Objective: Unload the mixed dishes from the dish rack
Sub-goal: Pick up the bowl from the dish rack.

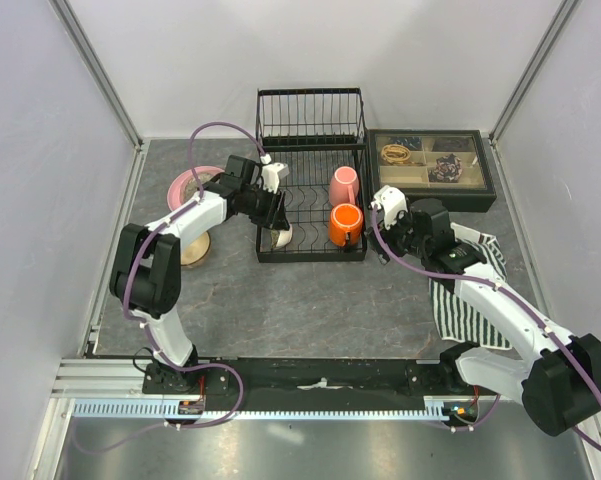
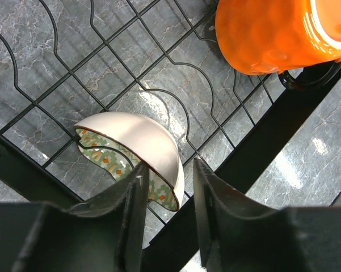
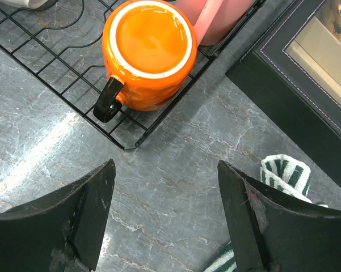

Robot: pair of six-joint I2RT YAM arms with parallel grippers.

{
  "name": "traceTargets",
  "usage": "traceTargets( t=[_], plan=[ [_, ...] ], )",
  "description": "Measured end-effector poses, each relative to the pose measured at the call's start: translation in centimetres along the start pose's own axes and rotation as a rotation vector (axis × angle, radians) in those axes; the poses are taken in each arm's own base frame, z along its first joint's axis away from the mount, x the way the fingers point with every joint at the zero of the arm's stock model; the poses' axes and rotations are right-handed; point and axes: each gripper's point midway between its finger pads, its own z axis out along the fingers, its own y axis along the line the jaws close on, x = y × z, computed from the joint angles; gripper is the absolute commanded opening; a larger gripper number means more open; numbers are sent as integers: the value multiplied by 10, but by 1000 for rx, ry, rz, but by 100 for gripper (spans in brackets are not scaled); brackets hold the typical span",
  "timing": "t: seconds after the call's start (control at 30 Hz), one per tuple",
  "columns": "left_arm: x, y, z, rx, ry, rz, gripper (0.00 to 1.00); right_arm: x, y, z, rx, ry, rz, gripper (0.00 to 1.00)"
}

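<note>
The black wire dish rack stands at the back centre. In its flat basket are a pink mug, an orange mug with a black handle, and a small pale bowl with a green and orange pattern inside. The bowl lies tilted on its side at the basket's front left. My left gripper is closing and straddles the bowl's rim, one finger inside and one outside. My right gripper is open and empty over bare table, just outside the rack's front right corner, near the orange mug.
A pink plate and a tan round dish lie on the table left of the rack, partly under my left arm. The dark compartmented tray stands right of the rack. A striped cloth lies under my right arm.
</note>
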Motion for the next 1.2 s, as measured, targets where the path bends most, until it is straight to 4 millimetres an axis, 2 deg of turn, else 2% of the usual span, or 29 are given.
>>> traceTargets(
  t=[0.33, 0.57, 1.07, 1.2],
  plan=[
    [2, 3, 3, -8, -1, -24, 22, 4, -1, 0, 2, 6, 4, 81],
    [3, 2, 4, 1, -5, -50, 2, 3, -1, -1, 3, 2, 3, 81],
    [3, -1, 2, 41, -29, -98, 2, 3, 0, -1, -3, 0, 3, 80],
    [2, -10, -2, 79, -39, -101, 2, 3, 0, -1, -3, 0, 3, 81]
  ],
)
